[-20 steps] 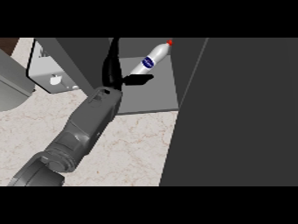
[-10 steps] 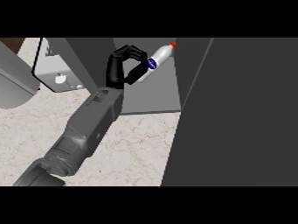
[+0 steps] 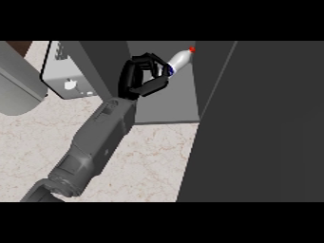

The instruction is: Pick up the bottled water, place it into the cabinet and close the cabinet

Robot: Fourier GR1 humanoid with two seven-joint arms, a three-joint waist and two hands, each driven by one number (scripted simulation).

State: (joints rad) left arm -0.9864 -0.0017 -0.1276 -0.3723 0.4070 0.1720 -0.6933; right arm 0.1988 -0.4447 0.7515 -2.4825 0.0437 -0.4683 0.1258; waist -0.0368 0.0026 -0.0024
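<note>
Over a marbled bench (image 3: 150, 156), the open grey cabinet (image 3: 166, 102) lies far and centre, where one robot hand (image 3: 142, 76) curls empty in front of the bottled water (image 3: 180, 60) inside it; judged stage: pickup and release done, door closing remains.

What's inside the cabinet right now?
The bottled water lies tilted in the cabinet, red cap toward the back, with the empty hand in front of its lower part. That part of the bottle is hidden by the fingers.
</note>
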